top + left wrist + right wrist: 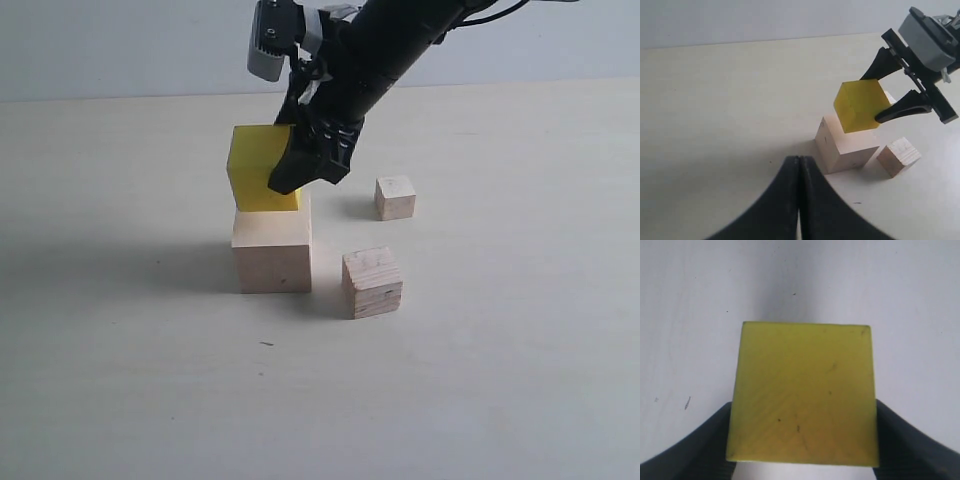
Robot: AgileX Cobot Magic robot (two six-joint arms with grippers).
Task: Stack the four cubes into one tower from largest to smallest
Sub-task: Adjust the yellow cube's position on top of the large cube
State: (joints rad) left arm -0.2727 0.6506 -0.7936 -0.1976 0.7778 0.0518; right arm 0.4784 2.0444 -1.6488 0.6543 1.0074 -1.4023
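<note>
The largest pale wood cube (272,252) stands on the table near the middle. Just above its top, tilted and offset to the left, hangs the bright yellow cube (256,166), with my right gripper (300,165) shut on it. In the right wrist view the yellow cube (802,395) fills the space between both black fingers (900,440). The grainy cube with the dark crack (372,282) rests to the right of the large one. Behind it lies the smallest pale cube (395,197). My left gripper (799,165) is shut on nothing, high and short of the large cube (845,147).
The pale table surface (120,380) stretches wide to the left and front. The right arm (400,40) reaches in from the top of the exterior view. A shadow falls to the left of the large cube.
</note>
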